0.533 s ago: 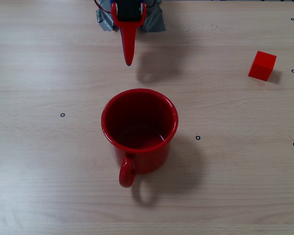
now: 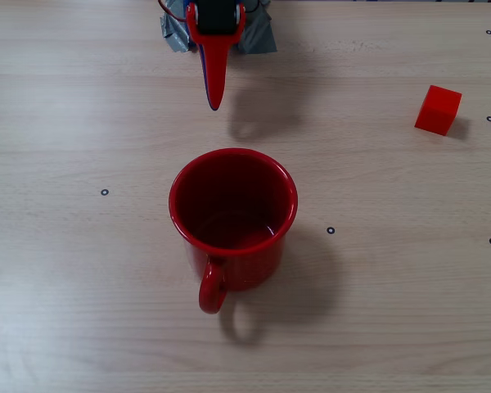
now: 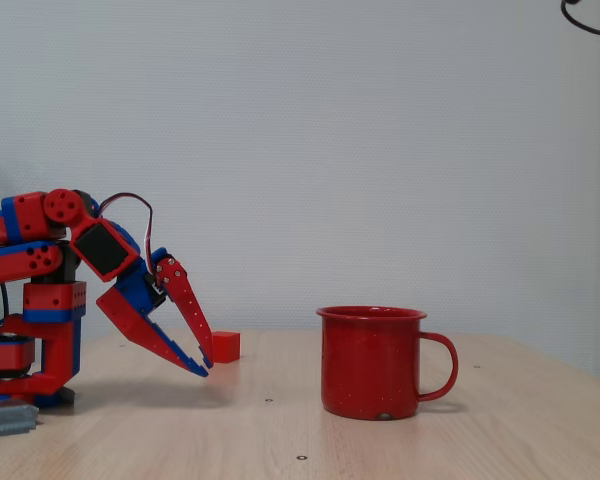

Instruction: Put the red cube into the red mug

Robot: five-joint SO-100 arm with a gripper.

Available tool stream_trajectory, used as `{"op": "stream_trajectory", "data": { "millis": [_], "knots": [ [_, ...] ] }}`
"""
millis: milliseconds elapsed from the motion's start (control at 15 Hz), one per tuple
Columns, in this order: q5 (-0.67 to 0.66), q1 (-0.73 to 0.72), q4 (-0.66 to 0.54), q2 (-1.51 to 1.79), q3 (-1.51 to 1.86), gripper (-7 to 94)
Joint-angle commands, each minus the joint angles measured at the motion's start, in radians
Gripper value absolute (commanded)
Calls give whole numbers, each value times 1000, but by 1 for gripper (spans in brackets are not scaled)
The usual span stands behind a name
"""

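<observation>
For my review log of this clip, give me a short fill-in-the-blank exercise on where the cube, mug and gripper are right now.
1. The red cube rests on the ____, not inside the red mug.
2. In the overhead fixed view the mug's handle points toward the ____ edge of the picture.
3. The gripper holds ____.
4. In the overhead fixed view the cube lies to the ____ of the mug.

Missing words: table; bottom; nothing; right
</observation>
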Motion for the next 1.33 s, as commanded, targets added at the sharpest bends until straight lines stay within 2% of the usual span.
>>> {"op": "stream_trajectory", "data": {
  "millis": [0,400,667,800,1067,1267],
  "knots": [
    [-21,-15,-12,58,31,0],
    [-66,-20,-3,-210,-233,0],
    [-129,-38,55,-410,-522,0],
    [-137,-81,167,-528,-718,0],
    [-23,-178,428,-775,-1157,0],
    [118,-291,643,-925,-1473,0]
  ]
}}
